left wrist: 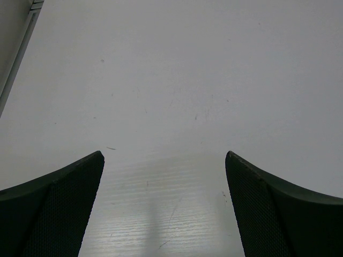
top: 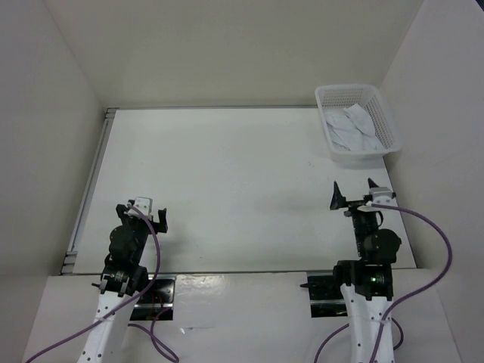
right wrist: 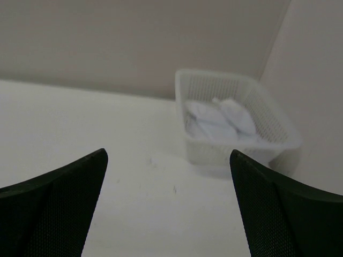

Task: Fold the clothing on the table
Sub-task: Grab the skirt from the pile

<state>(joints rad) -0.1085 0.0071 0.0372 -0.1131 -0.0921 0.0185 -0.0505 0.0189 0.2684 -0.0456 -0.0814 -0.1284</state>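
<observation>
The clothing (top: 352,128) is crumpled white fabric lying inside a white mesh basket (top: 355,89) at the table's far right corner. In the right wrist view the clothing (right wrist: 214,120) shows as soft white bundles inside the basket (right wrist: 214,152). My right gripper (top: 354,189) stands open near the table's front right, pointing toward the basket, with nothing between its fingers (right wrist: 168,152). My left gripper (top: 142,214) is open over the front left of the table (top: 227,174) and holds nothing (left wrist: 164,155).
A thin metal rail (top: 91,189) runs along the table's left edge and also shows in the left wrist view (left wrist: 21,48). White walls close in the table at the back and on both sides. The basket sits close to the right wall.
</observation>
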